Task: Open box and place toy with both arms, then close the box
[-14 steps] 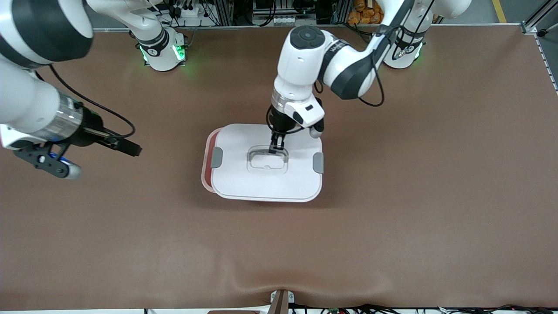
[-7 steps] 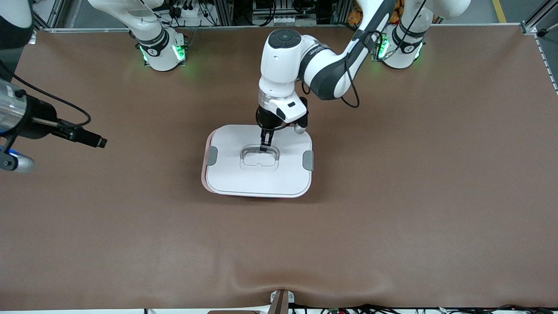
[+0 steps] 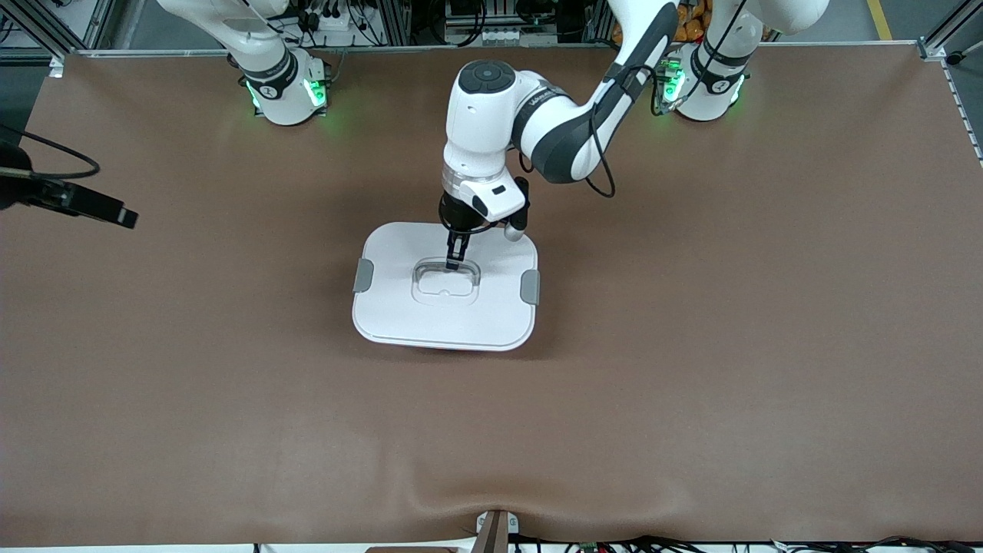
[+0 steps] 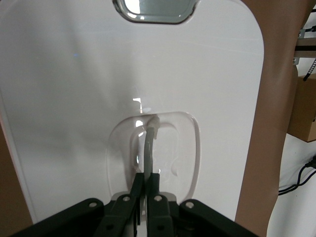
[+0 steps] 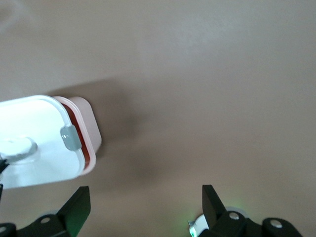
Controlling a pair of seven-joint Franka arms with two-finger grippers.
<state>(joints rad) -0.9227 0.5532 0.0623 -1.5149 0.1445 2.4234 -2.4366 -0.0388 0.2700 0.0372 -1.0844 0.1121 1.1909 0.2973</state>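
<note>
The rounded-rectangular translucent pink plastic box [image 5: 89,131] is shown near the middle of the brown counter [image 3: 691,346], covered by its white lid [image 3: 445,307] with two grey side clips [image 3: 363,276]. The left gripper [image 3: 453,263] is seen lowered into the lid's recessed clear handle [image 4: 150,143], its fingers [image 4: 157,195] closed on the handle's thin clear bar (the grip is plainest in the left wrist view).

Compared with the front view a second earlier, the lid has been carried toward the right arm's end of the counter and lowered: the strip of pink rim formerly exposed at that end is no longer visible from the front, though the right wrist view shows the tub's pink rim and red inside still exposed past the lid's edge. Over the same interval the right arm has been withdrawn toward the counter's edge, so that only a dark part of it remains in the front view. The right gripper [image 5: 143,207] is held over bare counter, well apart from the box, with fingers spread wide and holding nothing.

The toy is not visible in any view; whether it lies inside the box cannot be told. The closing step is judged nearly complete, with seating of the lid and release of the handle probably remaining.
</note>
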